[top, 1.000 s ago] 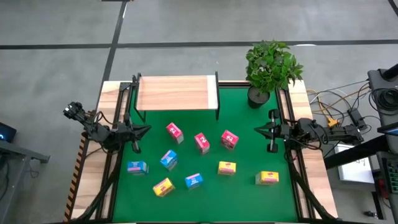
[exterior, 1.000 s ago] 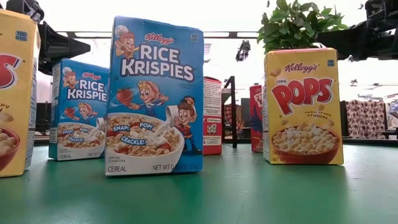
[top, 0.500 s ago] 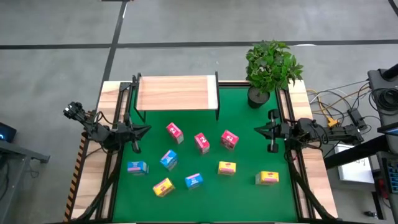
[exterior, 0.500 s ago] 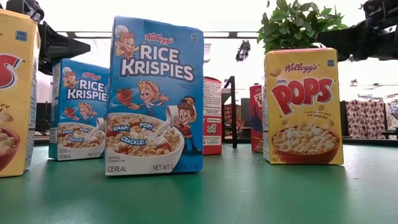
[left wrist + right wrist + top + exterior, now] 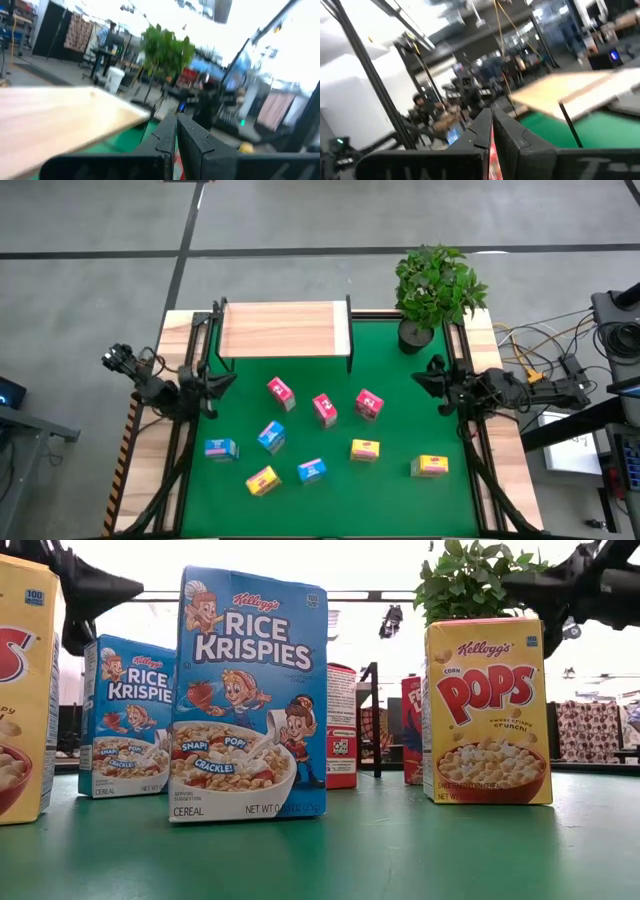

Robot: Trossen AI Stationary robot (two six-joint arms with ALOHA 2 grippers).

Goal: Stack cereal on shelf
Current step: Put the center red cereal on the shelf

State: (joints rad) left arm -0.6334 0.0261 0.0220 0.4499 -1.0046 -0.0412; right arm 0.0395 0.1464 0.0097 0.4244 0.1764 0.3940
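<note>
Several small cereal boxes stand scattered on the green mat: three pink-red (image 5: pixel 324 408), three blue (image 5: pixel 271 436) and three yellow (image 5: pixel 365 449). In the low view a blue box (image 5: pixel 250 695) and a yellow box (image 5: pixel 487 710) stand nearest. The shelf (image 5: pixel 283 330), a light wooden board on thin black posts, stands at the mat's far edge with nothing on it. My left gripper (image 5: pixel 215 383) hovers shut over the mat's left edge, its fingers (image 5: pixel 175 137) together. My right gripper (image 5: pixel 430 378) hovers shut over the right edge. Neither holds anything.
A potted plant (image 5: pixel 435 290) stands at the far right corner beside the shelf. Black rails run along the wooden table's left rim (image 5: pixel 170 430) and right rim (image 5: pixel 490 440). Bare mat (image 5: pixel 390 500) lies near the front edge. Cables lie beyond the right rim.
Both grippers have risen from their places at the mat's sides and tipped upward, shifting slightly toward the far edge. The boxes and the shelf have stayed where they were.
</note>
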